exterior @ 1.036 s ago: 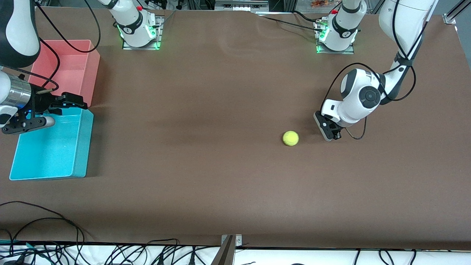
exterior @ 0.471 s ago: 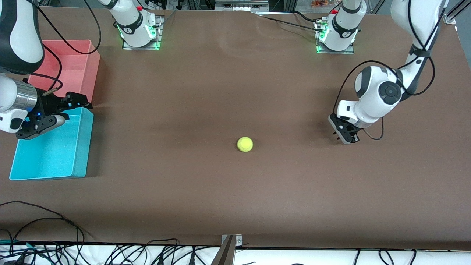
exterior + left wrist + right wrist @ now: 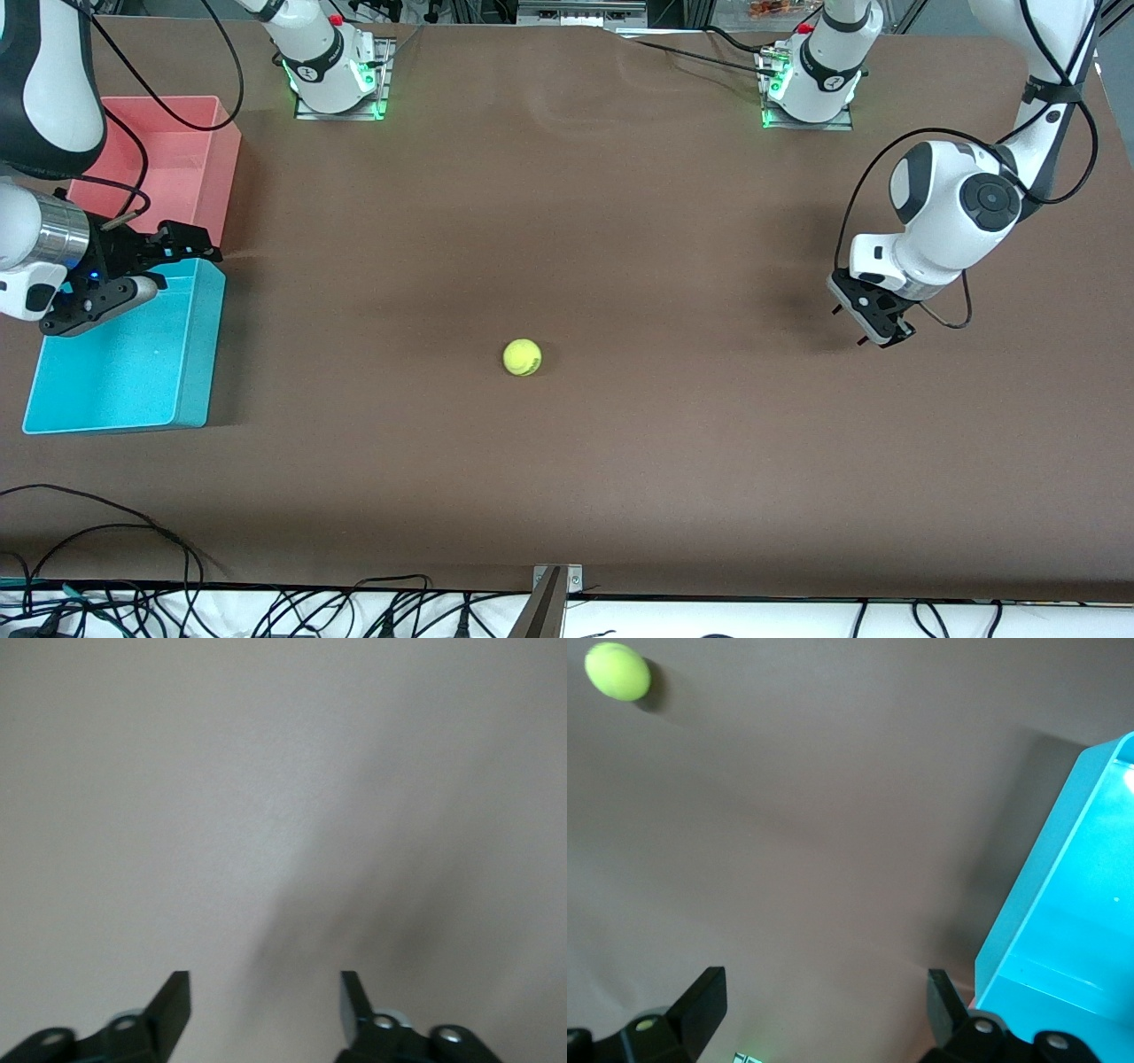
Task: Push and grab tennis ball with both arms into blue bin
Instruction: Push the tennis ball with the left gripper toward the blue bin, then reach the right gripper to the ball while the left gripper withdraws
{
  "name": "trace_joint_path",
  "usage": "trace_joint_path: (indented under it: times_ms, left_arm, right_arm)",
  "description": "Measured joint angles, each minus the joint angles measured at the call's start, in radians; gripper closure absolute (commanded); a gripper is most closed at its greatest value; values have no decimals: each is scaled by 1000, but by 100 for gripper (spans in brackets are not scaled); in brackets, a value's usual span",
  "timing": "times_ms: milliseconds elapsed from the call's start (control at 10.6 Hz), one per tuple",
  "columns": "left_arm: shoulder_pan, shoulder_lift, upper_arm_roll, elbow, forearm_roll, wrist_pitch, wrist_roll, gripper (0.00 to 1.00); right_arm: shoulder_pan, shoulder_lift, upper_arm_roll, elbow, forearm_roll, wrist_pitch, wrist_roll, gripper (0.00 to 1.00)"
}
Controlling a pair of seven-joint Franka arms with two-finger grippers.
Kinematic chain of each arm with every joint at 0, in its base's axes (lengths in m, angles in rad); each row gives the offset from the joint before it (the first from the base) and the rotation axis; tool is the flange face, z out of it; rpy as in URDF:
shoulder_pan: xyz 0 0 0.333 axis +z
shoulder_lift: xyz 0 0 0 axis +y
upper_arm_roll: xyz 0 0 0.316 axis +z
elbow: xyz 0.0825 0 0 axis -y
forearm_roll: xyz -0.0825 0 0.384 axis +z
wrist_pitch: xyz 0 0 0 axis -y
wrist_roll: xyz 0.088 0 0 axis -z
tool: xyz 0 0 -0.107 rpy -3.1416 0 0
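Front view shows my ball (image 3: 523,357) mid-frame, loose; left gripper (image 3: 873,321) at right, parted and empty; right gripper (image 3: 146,261) wide, empty, waiting over the blue bin (image 3: 124,372) to catch it.

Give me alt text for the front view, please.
A tennis ball lies alone mid-table between two robot arms. The open left gripper hangs low near its end; the open right gripper hovers by the blue bin, beside a pink bin.
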Motion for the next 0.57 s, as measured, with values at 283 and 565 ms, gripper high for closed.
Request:
trace_joint_path:
  times_ms: [283,565]
  left_arm:
    - [0,-5,4,0,0,0,-1,0]
    - [2,-43,7,8,0,7,-2,0]
  right_arm:
    - [-1,1,0,0,0,0,0,0]
    - [-1,5,-1,0,0,0,-6,0]
